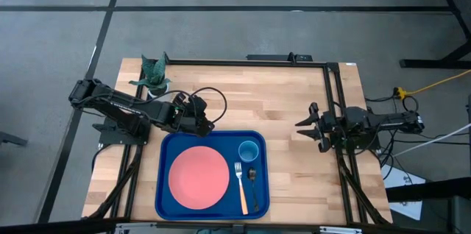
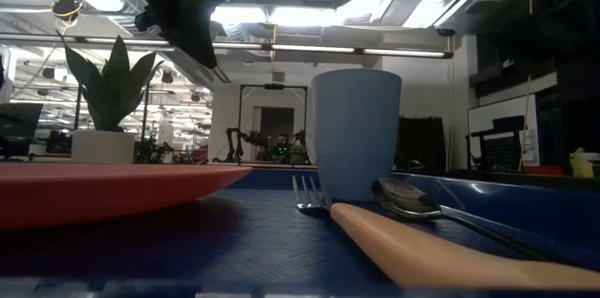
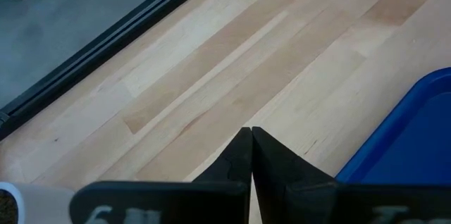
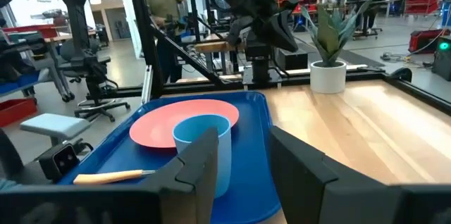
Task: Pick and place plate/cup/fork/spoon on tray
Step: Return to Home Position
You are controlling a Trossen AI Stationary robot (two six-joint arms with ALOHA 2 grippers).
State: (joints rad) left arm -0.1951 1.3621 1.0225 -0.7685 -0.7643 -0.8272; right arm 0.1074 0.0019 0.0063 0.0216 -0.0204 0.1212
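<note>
Now the deep-blue plastic tray (image 1: 163, 190) holds the flat salmon-pink plate (image 1: 199, 176) at nine o'clock, light-blue cup (image 1: 249, 150), tan-handled fork (image 1: 241, 188), dark spoon (image 1: 253, 184). Left gripper (image 1: 208, 124) pinched together, empty; right gripper (image 1: 303, 123) spread apart.

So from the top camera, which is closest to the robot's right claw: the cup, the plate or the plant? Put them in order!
From the right gripper:
1. The cup, in the tray's corner nearest that gripper.
2. The plate, on the tray's other half.
3. The plant, far across the table by the left arm.

Two matte-black jointed arms — looped black cables, pointed claw fingers (image 3: 243, 155).
</note>
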